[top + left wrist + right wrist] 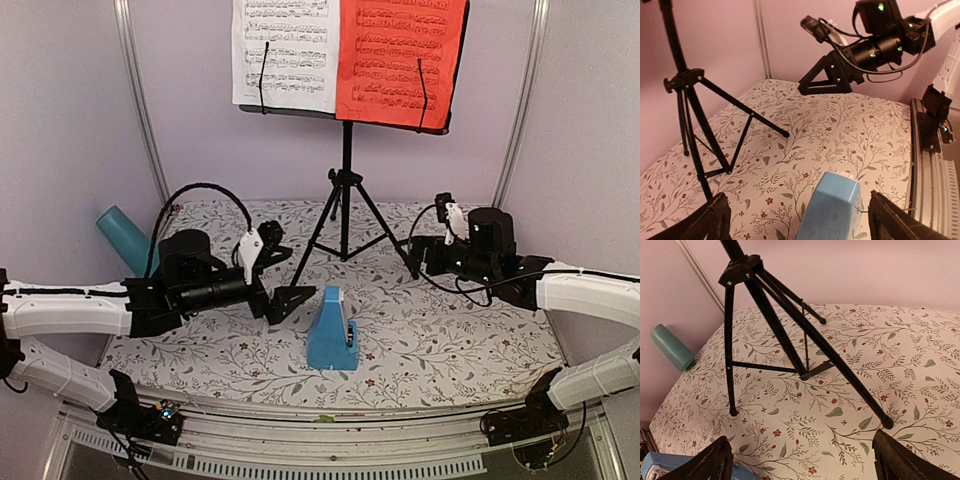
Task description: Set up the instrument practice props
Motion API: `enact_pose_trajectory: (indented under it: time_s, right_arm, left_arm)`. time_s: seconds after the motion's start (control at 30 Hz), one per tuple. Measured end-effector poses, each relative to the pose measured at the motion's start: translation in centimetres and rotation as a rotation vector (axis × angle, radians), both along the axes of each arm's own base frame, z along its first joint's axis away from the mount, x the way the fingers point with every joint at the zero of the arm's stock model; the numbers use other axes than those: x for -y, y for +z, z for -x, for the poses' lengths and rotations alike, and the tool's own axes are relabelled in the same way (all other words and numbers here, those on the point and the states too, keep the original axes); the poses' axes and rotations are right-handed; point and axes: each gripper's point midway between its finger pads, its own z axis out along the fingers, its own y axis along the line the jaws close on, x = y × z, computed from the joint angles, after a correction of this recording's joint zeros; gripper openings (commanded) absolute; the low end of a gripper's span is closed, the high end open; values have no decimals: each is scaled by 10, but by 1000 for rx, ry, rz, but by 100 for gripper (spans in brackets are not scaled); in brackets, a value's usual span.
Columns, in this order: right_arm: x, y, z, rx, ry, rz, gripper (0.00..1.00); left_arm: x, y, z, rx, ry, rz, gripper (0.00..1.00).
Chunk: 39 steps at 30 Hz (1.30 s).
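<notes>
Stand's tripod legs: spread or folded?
Spread. The music stand is upright on the table. Both wrist views show its three legs splayed, feet apart and braces extended.

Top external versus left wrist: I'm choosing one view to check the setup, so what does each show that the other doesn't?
Top external only: the white sheet and red sheet on the music stand's desk, and the teal cup at far left. Left wrist only: a closer view of the tripod's thin lower braces. Both: the tripod legs, blue metronome, right gripper and floral table.
</notes>
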Motion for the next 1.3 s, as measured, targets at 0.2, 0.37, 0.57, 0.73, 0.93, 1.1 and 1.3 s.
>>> enact_pose_trajectory:
  time_s: [0.2,0.37,0.57,0.73,0.93,1.1,1.3]
  right_arm:
    - [50,-4,-19,8,-169,18,99]
    - [102,-18,-30,4,-308,39,99]
    - [172,-33,-33,56,-482,93,99]
    - [231,-34,-44,123,-633,109,99]
    - [247,-59,-38,219,-654,181,99]
    - [245,-78,-33,302,-628,234,99]
    - [243,-56,-33,436,-610,233,99]
  left_arm:
    - [-49,10,-25,-53,232,90,96]
    - [-96,11,-52,-107,424,150,96]
    - [-136,16,-72,-152,563,222,96]
    - [-158,7,-85,-188,641,229,96]
    - [-187,3,-101,-194,747,240,96]
    - [-223,-9,-115,-198,862,232,96]
    - [-261,-25,-128,-205,1001,203,96]
